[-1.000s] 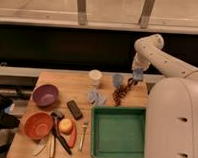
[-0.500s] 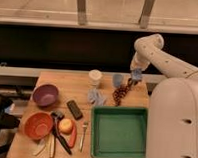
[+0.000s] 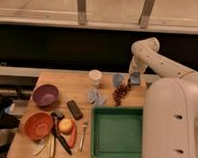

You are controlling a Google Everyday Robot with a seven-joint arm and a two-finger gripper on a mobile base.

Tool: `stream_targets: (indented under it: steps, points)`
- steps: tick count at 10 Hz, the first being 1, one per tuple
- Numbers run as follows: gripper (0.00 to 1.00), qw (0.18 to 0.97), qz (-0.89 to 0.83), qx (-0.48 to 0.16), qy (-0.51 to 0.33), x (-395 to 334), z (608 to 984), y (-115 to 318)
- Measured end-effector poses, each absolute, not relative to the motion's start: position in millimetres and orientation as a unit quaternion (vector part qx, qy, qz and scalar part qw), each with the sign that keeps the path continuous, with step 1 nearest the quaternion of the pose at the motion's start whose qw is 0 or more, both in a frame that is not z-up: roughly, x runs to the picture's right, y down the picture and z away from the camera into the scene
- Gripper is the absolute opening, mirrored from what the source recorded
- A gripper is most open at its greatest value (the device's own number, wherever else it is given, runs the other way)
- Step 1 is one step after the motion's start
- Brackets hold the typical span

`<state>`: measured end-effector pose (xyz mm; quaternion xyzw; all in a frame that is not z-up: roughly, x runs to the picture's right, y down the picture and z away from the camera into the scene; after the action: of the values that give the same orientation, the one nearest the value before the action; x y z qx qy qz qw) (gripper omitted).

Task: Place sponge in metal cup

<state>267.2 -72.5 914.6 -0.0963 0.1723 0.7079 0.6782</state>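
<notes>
My gripper hangs at the end of the white arm over the table's back right part, just right of the metal cup. It is shut on the sponge, a small blue-grey block that shows at its tip. The metal cup is a small bluish-grey cylinder that stands upright between the cream container and the gripper. The sponge is beside the cup, not over it.
A brown beaded string lies below the cup and a pale blue cloth lies left of it. A green tray fills the front right. A dark remote, a purple bowl, an orange bowl, an apple and utensils lie on the left.
</notes>
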Motion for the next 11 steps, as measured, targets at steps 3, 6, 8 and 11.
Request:
stream_targets:
  steps: [3,6,8,11]
  points:
    - [0.13,0.674,0.708,-0.111,0.182,263.3,928.5,-59.3]
    - [0.22,0.674,0.708,-0.113,0.176,256.0,935.5,-62.9]
    - [0.43,0.677,0.708,-0.109,0.171,252.4,938.9,-71.6]
    - [0.71,0.677,0.709,-0.099,0.171,256.9,937.9,-79.6]
